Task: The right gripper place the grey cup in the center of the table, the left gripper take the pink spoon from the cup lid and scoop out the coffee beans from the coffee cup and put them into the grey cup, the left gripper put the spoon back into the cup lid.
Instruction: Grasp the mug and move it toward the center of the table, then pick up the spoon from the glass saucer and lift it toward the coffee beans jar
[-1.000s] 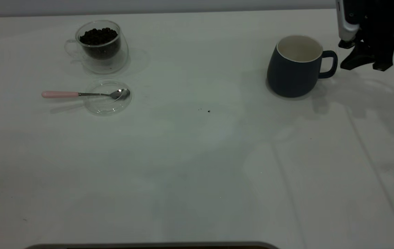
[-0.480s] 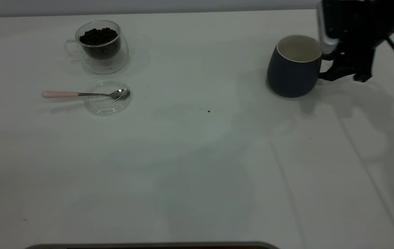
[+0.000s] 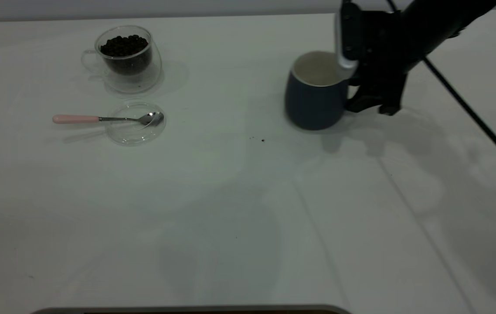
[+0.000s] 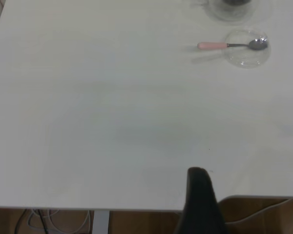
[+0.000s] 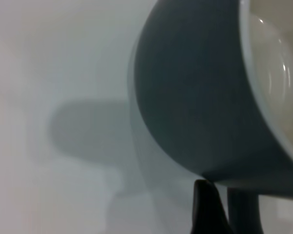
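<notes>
The grey cup [image 3: 313,98] stands upright right of the table's middle, its dark wall filling the right wrist view [image 5: 195,97]. My right gripper [image 3: 363,98] is at the cup's handle side, shut on the handle, with one black finger [image 5: 207,209] beside the handle. Far left, the pink spoon [image 3: 100,118] lies with its metal bowl in the clear cup lid [image 3: 137,128] and its handle pointing left. Behind the lid stands the glass coffee cup [image 3: 128,65], heaped with coffee beans [image 3: 124,45]. One black finger [image 4: 200,195] of my left gripper hangs at the table's near edge, far from the spoon [image 4: 219,45] and lid [image 4: 246,54].
A few dark specks [image 3: 262,140] lie on the white table [image 3: 230,209] between the lid and the grey cup. A black cable [image 3: 470,113] trails from the right arm across the table's right side. Past the table edge shows a wooden floor [image 4: 263,217].
My right gripper closed in on the grey cup's handle, then carried the cup leftwards towards the table's middle. The spoon, lid and coffee cup have not moved.
</notes>
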Controlling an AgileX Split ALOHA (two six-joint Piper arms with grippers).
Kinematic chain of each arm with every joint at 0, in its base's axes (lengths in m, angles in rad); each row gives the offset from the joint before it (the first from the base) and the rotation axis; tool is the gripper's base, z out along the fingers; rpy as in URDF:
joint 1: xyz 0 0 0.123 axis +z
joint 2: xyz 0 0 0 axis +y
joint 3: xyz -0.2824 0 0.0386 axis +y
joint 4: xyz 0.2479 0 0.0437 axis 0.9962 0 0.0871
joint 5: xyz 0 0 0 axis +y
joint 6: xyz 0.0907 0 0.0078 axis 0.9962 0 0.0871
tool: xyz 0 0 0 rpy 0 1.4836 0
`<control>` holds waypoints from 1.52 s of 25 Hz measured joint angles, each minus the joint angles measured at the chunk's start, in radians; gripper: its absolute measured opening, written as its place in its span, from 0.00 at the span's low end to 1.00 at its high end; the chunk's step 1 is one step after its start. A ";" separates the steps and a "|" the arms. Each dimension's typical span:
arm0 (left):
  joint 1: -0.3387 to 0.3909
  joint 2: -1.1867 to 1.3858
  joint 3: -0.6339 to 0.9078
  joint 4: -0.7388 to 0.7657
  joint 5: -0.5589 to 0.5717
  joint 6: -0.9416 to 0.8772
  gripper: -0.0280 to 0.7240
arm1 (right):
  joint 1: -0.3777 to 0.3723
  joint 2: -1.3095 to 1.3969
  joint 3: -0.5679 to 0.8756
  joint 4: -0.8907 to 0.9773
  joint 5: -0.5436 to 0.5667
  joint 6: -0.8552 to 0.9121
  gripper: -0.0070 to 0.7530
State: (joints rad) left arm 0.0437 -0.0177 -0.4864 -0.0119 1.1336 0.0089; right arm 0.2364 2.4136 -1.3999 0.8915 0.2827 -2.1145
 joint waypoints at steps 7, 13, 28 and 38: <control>0.000 0.000 0.000 0.000 0.000 0.001 0.82 | 0.080 0.032 -0.024 0.107 -0.024 0.000 0.64; 0.000 0.000 0.000 0.000 0.000 0.001 0.82 | 0.123 0.038 -0.058 0.167 -0.024 0.000 0.64; 0.000 0.000 0.000 0.000 0.000 0.001 0.82 | 0.052 -0.049 -0.058 0.190 -0.018 0.145 0.64; 0.000 0.000 0.000 0.000 0.000 0.000 0.82 | 0.037 -0.287 0.202 0.192 -0.006 0.319 0.64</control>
State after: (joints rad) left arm 0.0437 -0.0177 -0.4864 -0.0119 1.1336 0.0089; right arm 0.2731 2.1270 -1.1979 1.0835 0.2765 -1.7954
